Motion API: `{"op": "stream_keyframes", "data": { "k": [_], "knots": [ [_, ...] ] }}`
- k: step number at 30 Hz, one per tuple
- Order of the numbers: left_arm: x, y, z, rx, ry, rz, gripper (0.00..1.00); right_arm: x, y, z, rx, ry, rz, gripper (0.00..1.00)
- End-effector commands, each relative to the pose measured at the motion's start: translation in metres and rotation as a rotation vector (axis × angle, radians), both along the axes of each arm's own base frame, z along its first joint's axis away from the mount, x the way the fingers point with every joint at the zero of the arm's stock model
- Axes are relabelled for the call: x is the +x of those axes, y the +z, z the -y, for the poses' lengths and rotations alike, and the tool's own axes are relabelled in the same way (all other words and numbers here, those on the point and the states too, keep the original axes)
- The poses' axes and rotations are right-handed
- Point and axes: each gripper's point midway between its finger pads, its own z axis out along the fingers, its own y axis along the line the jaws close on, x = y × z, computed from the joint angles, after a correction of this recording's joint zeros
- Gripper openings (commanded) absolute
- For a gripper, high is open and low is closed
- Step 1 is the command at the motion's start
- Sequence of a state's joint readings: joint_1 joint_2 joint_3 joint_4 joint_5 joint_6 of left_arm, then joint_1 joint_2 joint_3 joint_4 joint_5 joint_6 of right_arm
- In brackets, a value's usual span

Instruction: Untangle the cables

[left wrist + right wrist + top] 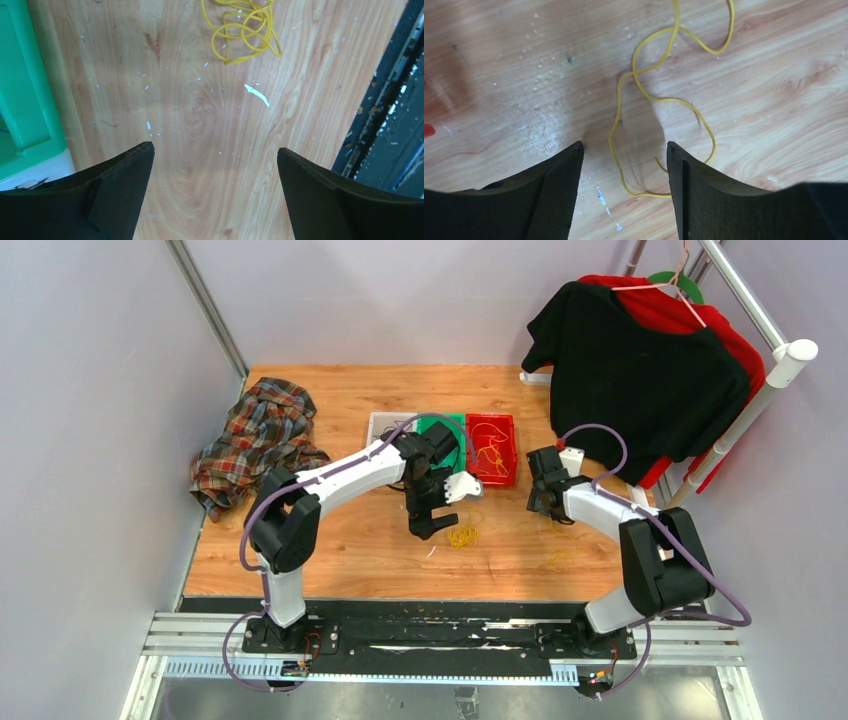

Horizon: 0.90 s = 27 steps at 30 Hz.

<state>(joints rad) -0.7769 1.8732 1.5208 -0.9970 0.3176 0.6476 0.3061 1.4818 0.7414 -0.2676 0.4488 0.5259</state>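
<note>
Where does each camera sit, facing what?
Top external: above and behind, looking down at the table; left arm and right arm show.
Left wrist: on its arm, facing down past the left tool at a yellow cable bundle.
Right wrist: on its arm, facing down past the right tool at one yellow cable.
Shared, top and left wrist: the bundle.

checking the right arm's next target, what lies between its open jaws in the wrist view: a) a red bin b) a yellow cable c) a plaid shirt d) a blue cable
b: a thin yellow cable loops over the bare wood table between the right arm's open jaws.
</note>
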Motion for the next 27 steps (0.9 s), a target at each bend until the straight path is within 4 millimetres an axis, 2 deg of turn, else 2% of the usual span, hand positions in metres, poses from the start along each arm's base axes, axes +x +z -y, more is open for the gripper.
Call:
{"op": "stream_keyframes", "data": {
  "k": [1, 4, 6, 8, 10, 11, 13, 16, 19, 23, 27],
  "knots": [
    [0.020, 0.021, 0.027, -0.162, 0.063, 0.146, 0.98, -0.017, -0.023, 0.001, 0.060, -0.077, -0.105, 0.59],
    [0.019, 0.012, 0.027, -0.159, 0.073, 0.148, 0.98, -0.017, -0.025, 0.003, 0.073, -0.094, -0.114, 0.49],
    [0.016, 0.008, 0.028, -0.163, 0.077, 0.133, 0.98, -0.018, -0.028, 0.001, 0.090, -0.096, -0.122, 0.38],
    [0.012, 0.008, 0.031, -0.187, 0.075, 0.120, 0.98, -0.018, -0.027, -0.004, 0.116, -0.083, -0.125, 0.22],
    [0.007, 0.010, 0.034, -0.216, 0.062, 0.121, 0.98, -0.018, -0.021, -0.007, 0.137, -0.078, -0.107, 0.06],
    [0.003, 0.010, 0.035, -0.229, 0.051, 0.121, 0.98, -0.017, -0.014, -0.008, 0.149, -0.077, -0.084, 0.01],
    [-0.005, 0.012, 0.037, -0.248, 0.031, 0.113, 0.98, -0.013, 0.004, -0.012, 0.177, -0.063, -0.030, 0.01],
    [-0.015, 0.013, 0.038, -0.266, 0.012, 0.090, 0.98, -0.001, 0.050, -0.018, 0.223, -0.036, 0.086, 0.01],
    [-0.020, 0.021, 0.040, -0.299, 0.021, 0.072, 0.99, 0.013, 0.105, -0.027, 0.261, 0.017, 0.210, 0.01],
    [-0.020, 0.040, 0.041, -0.349, 0.039, 0.107, 0.98, 0.030, 0.182, -0.033, 0.295, 0.071, 0.371, 0.01],
    [-0.010, 0.065, 0.031, -0.376, 0.103, 0.210, 0.98, 0.048, 0.260, -0.052, 0.371, 0.169, 0.529, 0.01]
  ]
}}
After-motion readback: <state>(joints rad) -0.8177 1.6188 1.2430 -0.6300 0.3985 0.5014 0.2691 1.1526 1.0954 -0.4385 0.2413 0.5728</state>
